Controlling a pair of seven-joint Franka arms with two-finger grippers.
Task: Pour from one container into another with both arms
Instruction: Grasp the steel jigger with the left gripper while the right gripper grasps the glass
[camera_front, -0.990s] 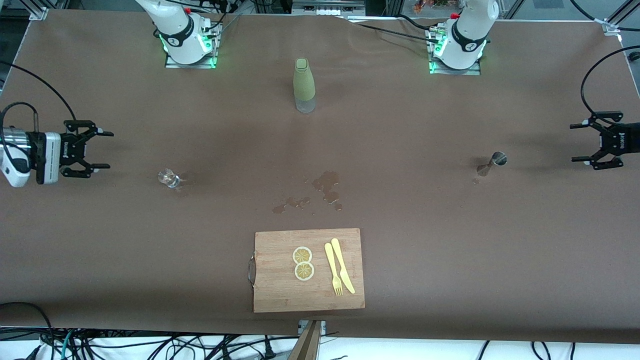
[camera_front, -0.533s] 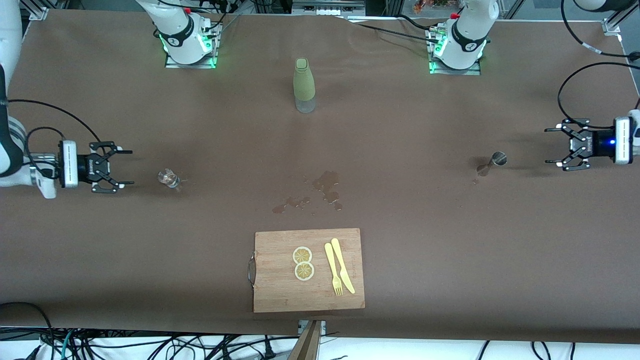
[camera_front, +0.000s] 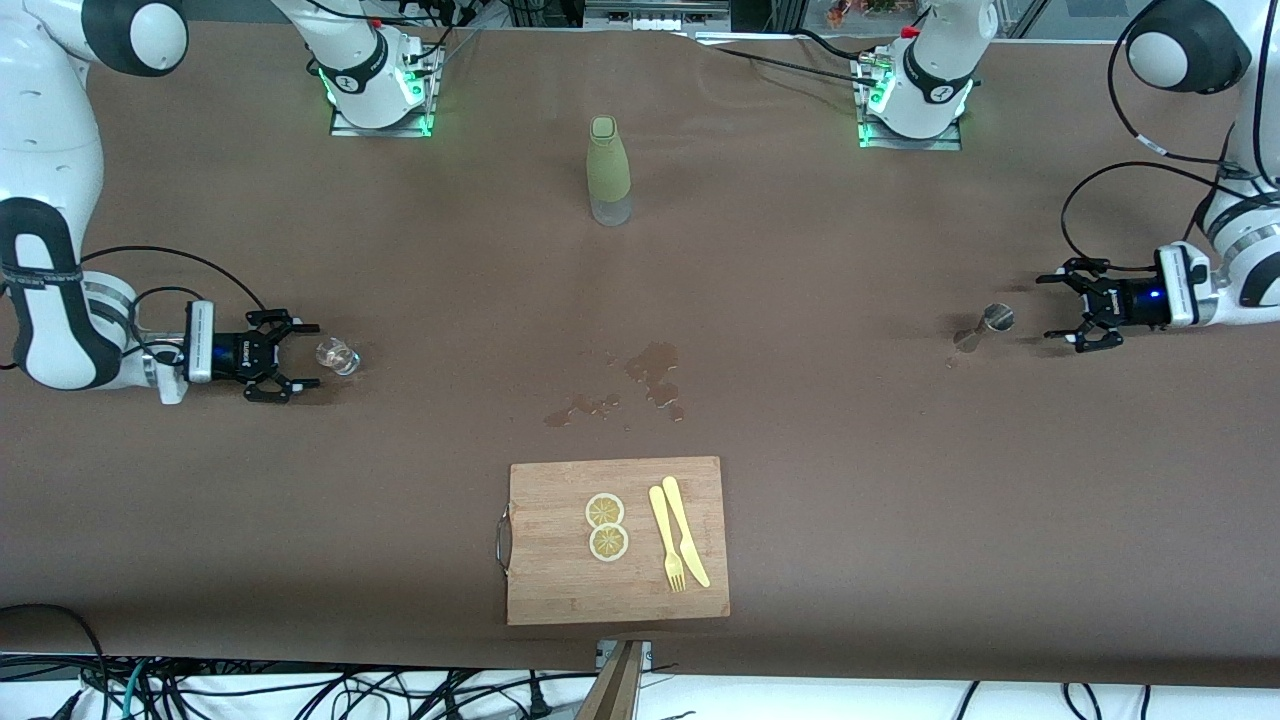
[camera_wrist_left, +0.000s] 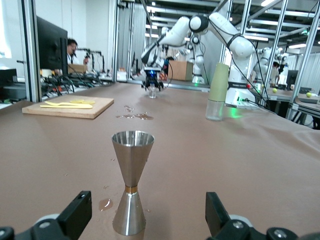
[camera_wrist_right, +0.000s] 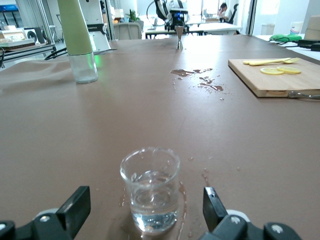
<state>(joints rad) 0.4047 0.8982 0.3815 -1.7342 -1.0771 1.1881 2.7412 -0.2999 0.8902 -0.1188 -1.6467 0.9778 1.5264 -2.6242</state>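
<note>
The small glass (camera_front: 339, 355) stands upright toward the right arm's end of the table, part full of clear liquid, and the steel jigger (camera_front: 985, 327) stands upright toward the left arm's end; these look like the two containers for the pour.

The right gripper (camera_front: 300, 357) sits low at the table just beside the glass, its fingers (camera_wrist_right: 75, 204) spread apart with the glass in line between them but not yet enclosed or touched. The glass looks light, hard, smooth and breakable, and wet at its foot, so it may slip; a level hold around the mid wall, below the rim, seems safest, kept upright so nothing spills.

The left gripper (camera_front: 1072, 312) is likewise low and spread wide, just beside the jigger, nothing held. The jigger is stiff metal, light, narrow at the waist and easily tipped; the waist or lower cone seems the best place to hold.

Outward, a spill (camera_front: 650, 372) lies mid table, with the cutting board (camera_front: 560, 560) nearer the camera and a green bottle (camera_front: 607, 170) farther. Bare cloth between the two containers gives open room to meet.
</note>
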